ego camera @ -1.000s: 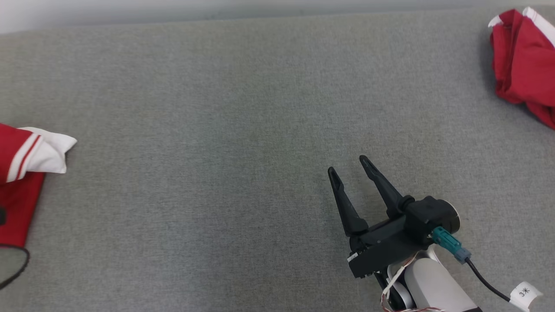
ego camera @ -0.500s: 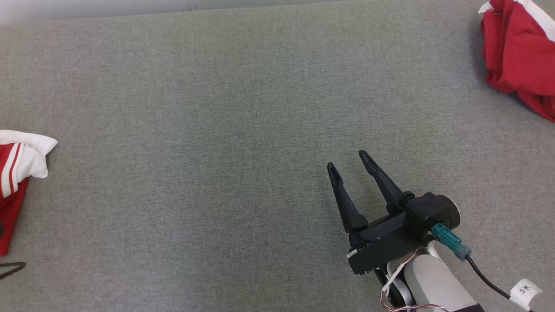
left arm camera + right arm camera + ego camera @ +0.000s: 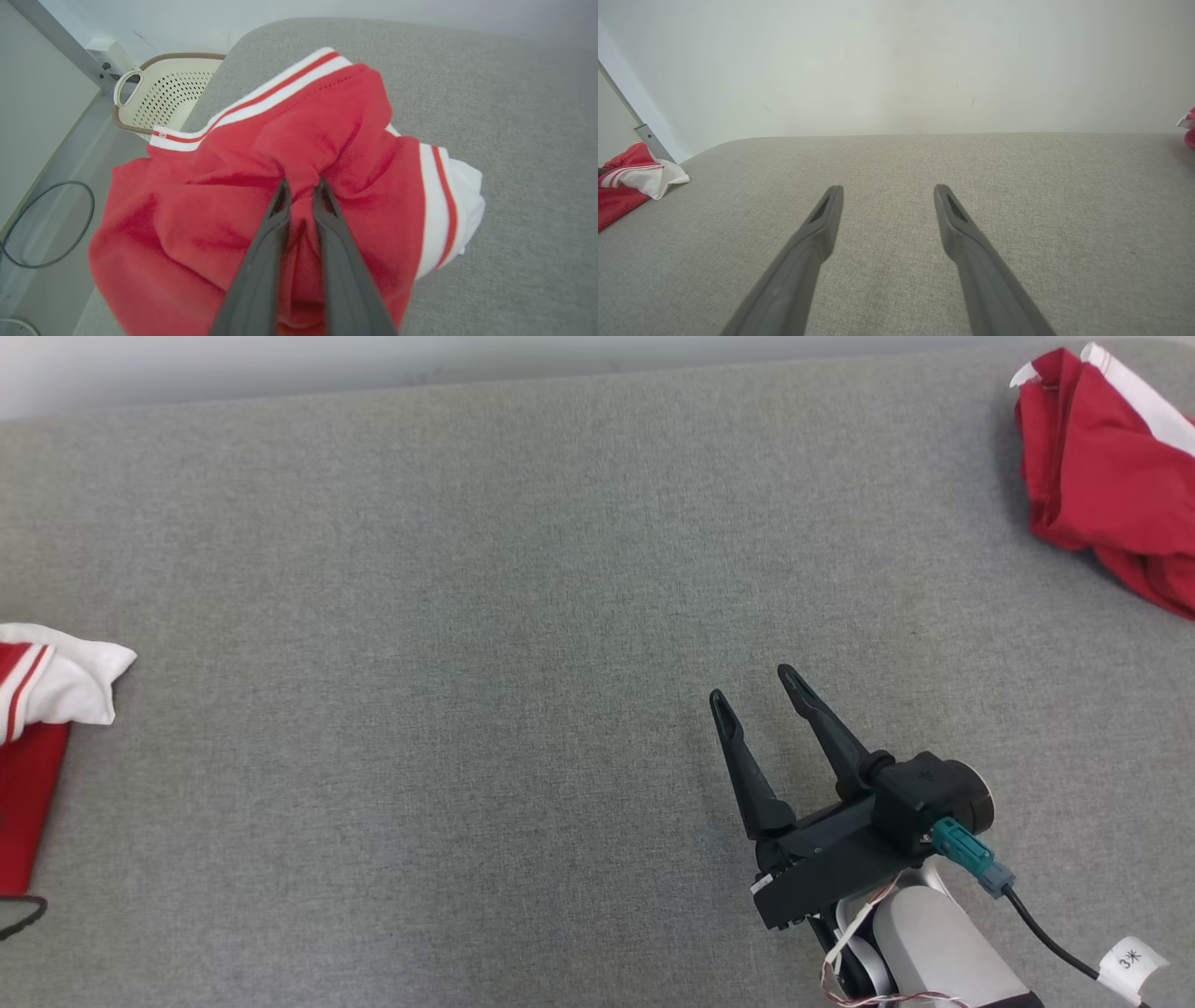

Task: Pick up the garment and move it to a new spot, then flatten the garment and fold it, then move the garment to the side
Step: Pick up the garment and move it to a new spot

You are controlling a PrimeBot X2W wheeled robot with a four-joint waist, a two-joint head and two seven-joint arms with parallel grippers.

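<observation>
left jaws — clenched on garment [image 3: 327, 116] | right jaws — released, hovering over grey surface [image 3: 420, 569]

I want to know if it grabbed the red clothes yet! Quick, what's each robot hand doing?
Left gripper: closed, pinching a fold of the red garment.
Right gripper: open, holding nothing, over the grey surface.

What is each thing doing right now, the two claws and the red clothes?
red shirt: bunched up, pinched in the middle
left gripper: shut on a fold of the red shirt
right gripper: open, holding nothing
other red garment: crumpled, lying untouched
basket: upright on the floor
</observation>
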